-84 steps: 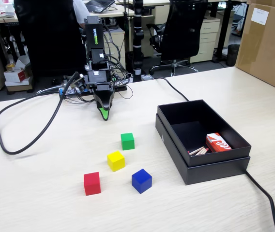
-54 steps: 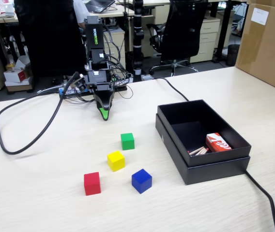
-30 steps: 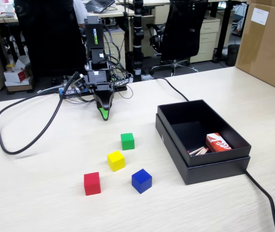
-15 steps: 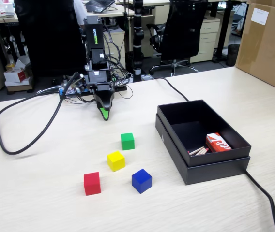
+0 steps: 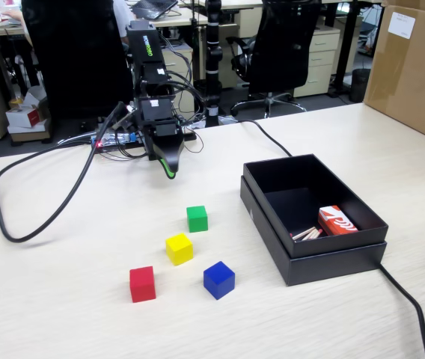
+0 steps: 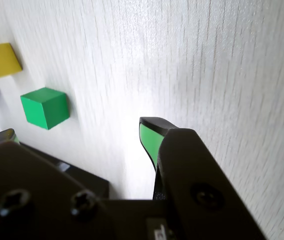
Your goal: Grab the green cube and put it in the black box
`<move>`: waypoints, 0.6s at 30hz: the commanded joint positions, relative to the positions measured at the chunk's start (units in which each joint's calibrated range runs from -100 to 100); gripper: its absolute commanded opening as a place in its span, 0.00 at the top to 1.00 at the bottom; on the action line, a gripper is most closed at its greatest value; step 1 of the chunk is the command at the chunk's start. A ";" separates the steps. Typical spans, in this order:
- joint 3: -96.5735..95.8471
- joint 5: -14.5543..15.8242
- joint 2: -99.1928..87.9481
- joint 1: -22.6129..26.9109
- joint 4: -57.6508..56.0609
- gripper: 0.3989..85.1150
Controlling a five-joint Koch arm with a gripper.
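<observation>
Four small plain cubes sit on the pale wood-grain tabletop at lower centre of the fixed view, the bright-green cube untouched, nearest the arm, with yellow, red and blue ones below it. The black pincer with its pointed green tip hangs above and left of that cube, empty; how wide it gapes I cannot tell. Nothing seems done yet: grasping and carrying to the matte-black rectangular box at right remain.

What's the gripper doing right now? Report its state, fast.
Gripper: open and empty, above the table; the green cube sits untouched off to the side.
</observation>
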State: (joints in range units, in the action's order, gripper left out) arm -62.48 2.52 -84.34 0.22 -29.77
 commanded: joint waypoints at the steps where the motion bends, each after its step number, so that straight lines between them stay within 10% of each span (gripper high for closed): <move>1: 9.17 1.22 5.33 1.17 -3.96 0.45; 18: 39.09 4.59 48.13 1.42 -7.08 0.47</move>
State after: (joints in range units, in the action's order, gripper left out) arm -28.53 7.11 -38.51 2.32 -36.51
